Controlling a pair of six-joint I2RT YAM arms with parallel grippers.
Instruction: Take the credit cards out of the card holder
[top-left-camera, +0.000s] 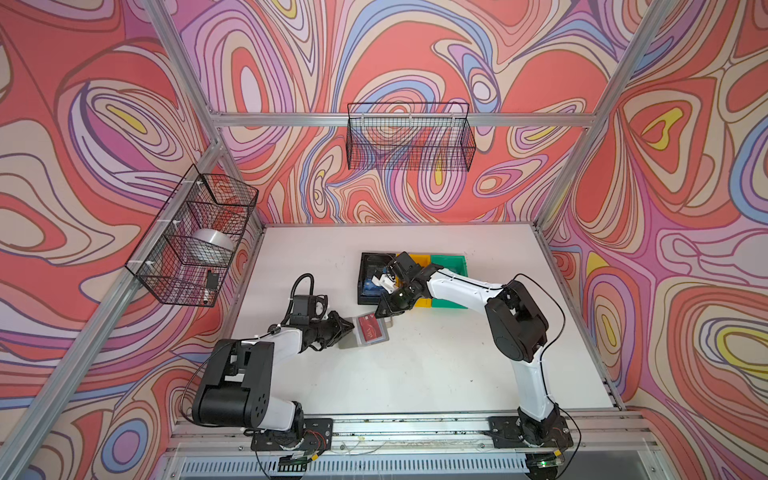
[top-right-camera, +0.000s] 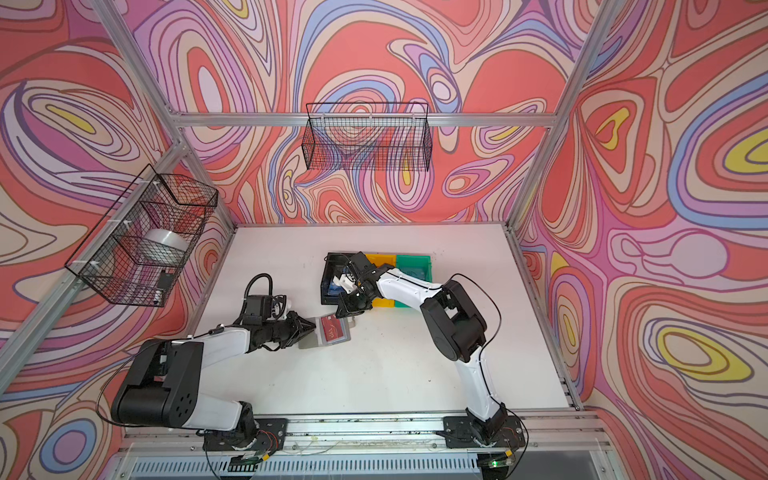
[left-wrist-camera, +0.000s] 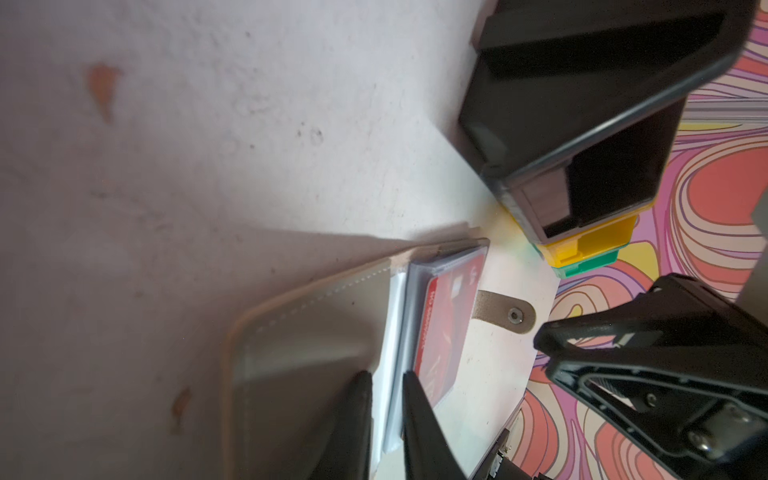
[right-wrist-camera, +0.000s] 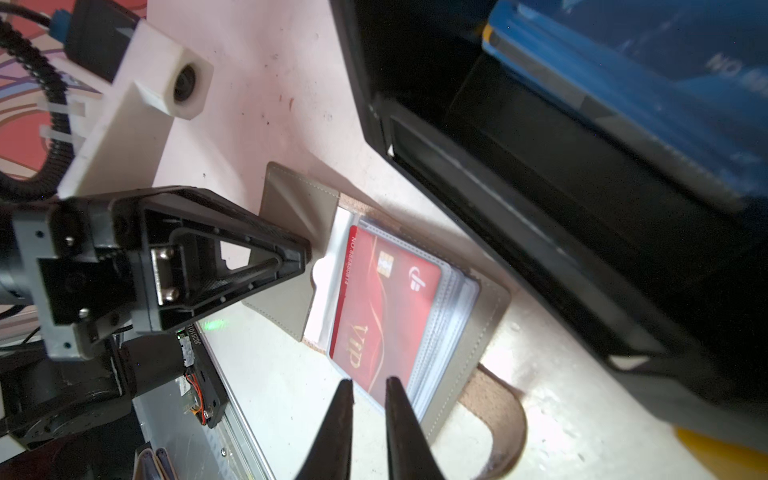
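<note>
Right wrist view.

Desk: Where do we find the holder?

Field: Flat on the table, lying open straight ahead of the right gripper. We see the red card face up on top of the clear sleeves, its gold "VIP" lettering nearest the tips. The jaws stand a narrow slit apart, with table showing through the gap. The tips hang just short of the card's near edge, and we see nothing held.

Desk: And the left gripper?

Field: It points in from the opposite side, its tip at the notch of the holder's grey flap. In the left wrist view its fingers sit close together, and the white edge of the sleeves shows in the gap. We cannot tell whether they pinch it or only hover above it. The tab lies unsnapped on the table beyond the card, on the far side from those jaws.

Desk: Do we see any card out?

Field: No; blue packets lie in the black bin, past the holder and off to one side of the right jaws. In both top views the holder sits between the two tips. The left gripper is at its flap. The right gripper is at its far corner, and the bin stands just behind those jaws.
</note>
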